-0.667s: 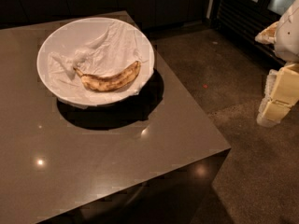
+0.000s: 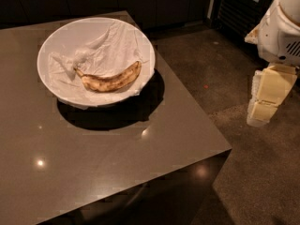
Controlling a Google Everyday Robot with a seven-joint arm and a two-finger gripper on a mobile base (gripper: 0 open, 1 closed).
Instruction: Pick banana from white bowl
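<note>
The banana [image 2: 111, 78], yellow with brown speckles, lies curved in the front half of the white bowl [image 2: 56, 43]. The bowl is lined with crumpled white cloth and stands on the far left part of a dark table. My gripper [image 2: 262, 114] hangs off the table's right side, over the floor. It points downward, well to the right of the bowl and apart from it. It holds nothing that I can see.
The brown table [image 2: 117, 163] has its right edge and front corner near the frame's middle. Speckled floor [image 2: 225, 78] lies to the right. Dark cabinets run along the back, and a dark appliance [image 2: 239, 8] stands at the back right.
My gripper has shifted slightly left, toward the table. The banana and bowl have not moved.
</note>
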